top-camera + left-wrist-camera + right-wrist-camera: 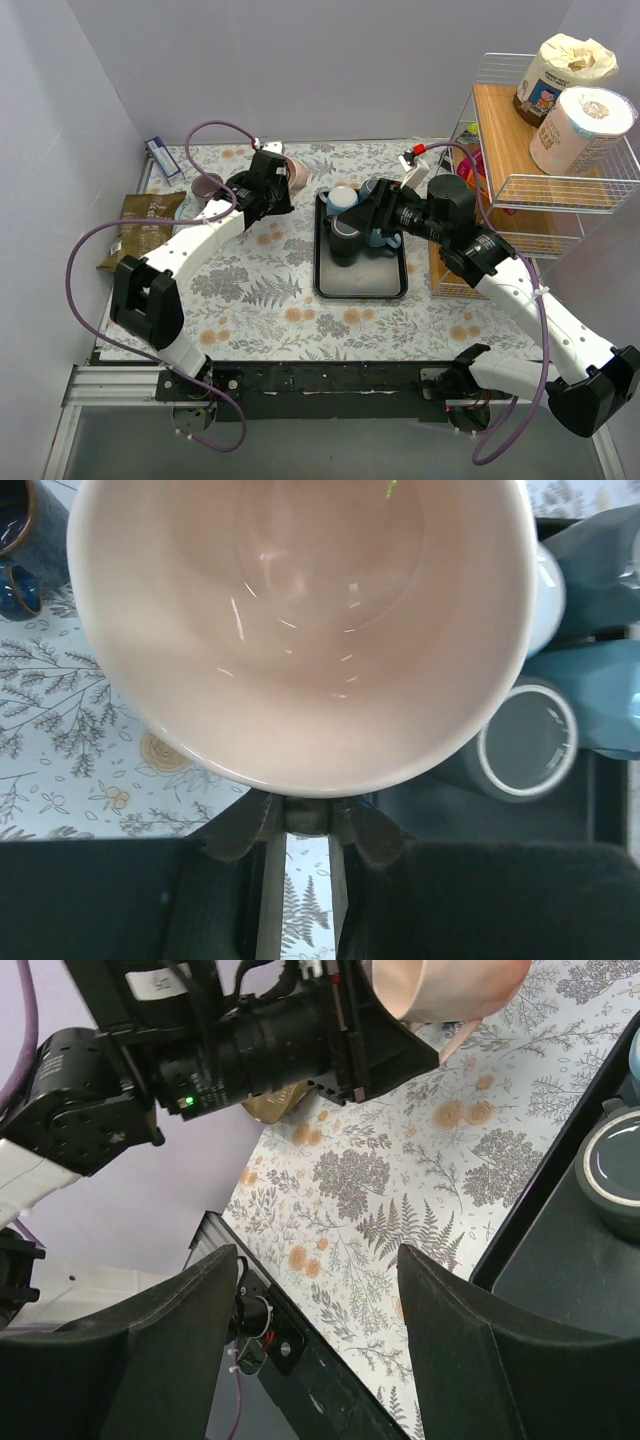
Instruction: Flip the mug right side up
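**Student:** Where does the pink mug [298, 172] lie in relation to the tray [362, 282]?

**Tutor:** Just beyond the tray's far-left corner, outside it and over the flowered bench [270, 300]. It is tilted, so that its mouth opens toward the left wrist camera and fills most of that view. Whether its base touches the bench cannot be told.

**Student:** What holds it?

**Tutor:** The left gripper [282, 181]. Its two fingers are closed on the mug's handle, both outside the mug.

**Student:** And the right gripper [318, 1270]?

**Tutor:** It hangs over the tray's left half with its fingers spread wide. Nothing lies between them. Through the gap its own camera shows the bench and the tray's left rim.

**Student:** What does the tray carry?

**Tutor:** Several mugs grouped at its far end, among them a pale one [342, 197] and a dark one [345, 243]. Its near end is bare.

**Student:** What else appears?

**Tutor:**
- To the tray's right stands a wire rack [560, 190], and a paper roll [590, 130] sits on its top shelf.
- Well to the tray's left, a small purple cup [207, 187] and a brown packet [140, 225] rest on the bench.
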### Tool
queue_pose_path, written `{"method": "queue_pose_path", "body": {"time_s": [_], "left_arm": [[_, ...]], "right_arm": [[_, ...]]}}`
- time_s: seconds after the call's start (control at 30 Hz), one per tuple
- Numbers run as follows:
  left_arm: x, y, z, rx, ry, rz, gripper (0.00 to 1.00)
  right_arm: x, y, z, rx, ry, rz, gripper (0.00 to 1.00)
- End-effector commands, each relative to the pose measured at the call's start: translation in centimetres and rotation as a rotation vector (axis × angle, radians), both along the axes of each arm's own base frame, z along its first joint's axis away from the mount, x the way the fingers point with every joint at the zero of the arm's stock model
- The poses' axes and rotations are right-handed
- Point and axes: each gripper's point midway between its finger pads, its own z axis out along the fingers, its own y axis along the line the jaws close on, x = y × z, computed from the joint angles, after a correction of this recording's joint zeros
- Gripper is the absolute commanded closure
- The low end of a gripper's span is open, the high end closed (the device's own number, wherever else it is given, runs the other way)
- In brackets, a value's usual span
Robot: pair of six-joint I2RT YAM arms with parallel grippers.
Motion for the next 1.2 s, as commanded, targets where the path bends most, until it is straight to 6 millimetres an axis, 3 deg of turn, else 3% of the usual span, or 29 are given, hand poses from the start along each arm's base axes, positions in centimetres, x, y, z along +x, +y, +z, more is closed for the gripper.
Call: {"method": "queue_pose_path", "body": {"time_s": [0.0, 0.37, 0.67, 0.8, 0.87, 1.17], "left_arm": [[3.1, 1.2, 3.2, 0.066, -0.107, 0.038, 1.00], [6.9, 4.0, -2.2, 0.152, -0.013, 0.090, 1.00], [9.4, 4.1, -5.7, 0.172, 0.039, 0.082, 1.00], [10.5, 4.2, -6.4, 0.173, 0.047, 0.088, 1.00], [11.5, 3.9, -5.5, 0.168, 0.031, 0.087, 1.00], [12.6, 4.7, -8.5, 0.228, 0.102, 0.090, 1.00]], "right_arm": [[0.3, -1.1, 0.8, 0.000, -0.022, -0.045, 0.28], [0.1, -1.7, 0.1, -0.016, -0.003, -0.064, 0.28], [0.1, -2.0, -0.2, -0.022, 0.001, -0.073, 0.29], [0.2, -2.1, 0.0, -0.018, -0.004, -0.078, 0.29], [0.2, -2.2, -0.1, -0.020, -0.004, -0.081, 0.29], [0.3, -2.7, -0.3, -0.029, -0.001, -0.098, 0.29]]}}
